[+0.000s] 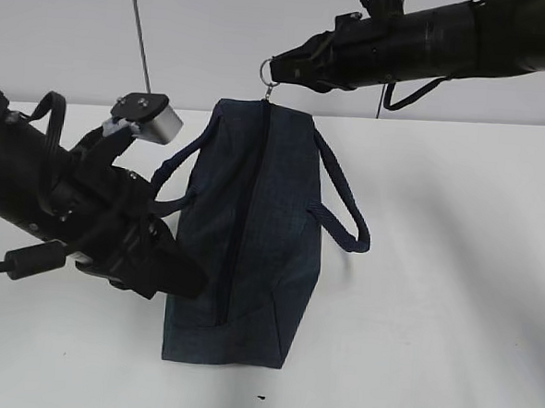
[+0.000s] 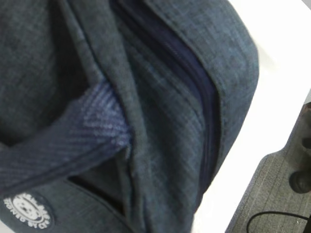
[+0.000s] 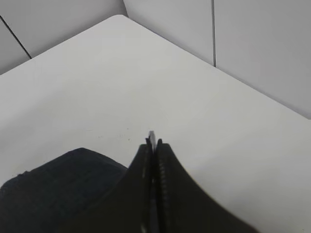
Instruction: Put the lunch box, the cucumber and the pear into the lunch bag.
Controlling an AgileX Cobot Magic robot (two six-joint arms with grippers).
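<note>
Navy fabric of the bag [image 1: 252, 231] was pressed at its left side by the left gripper [image 1: 171, 267], its jaws hidden; the ring pull [image 1: 269, 71] at the far end was apparently pinched in the closed right gripper [image 3: 153, 145].

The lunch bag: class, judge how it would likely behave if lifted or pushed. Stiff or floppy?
Probably floppy: the lunch bag is creased fabric and its loop handles droop at its sides. Pulled by the ring pull that the right tool pinches, it would likely sag. Pushed, it may crumple rather than slide.

Matt woven cloth lunch bag [image 1: 252, 231]
</note>
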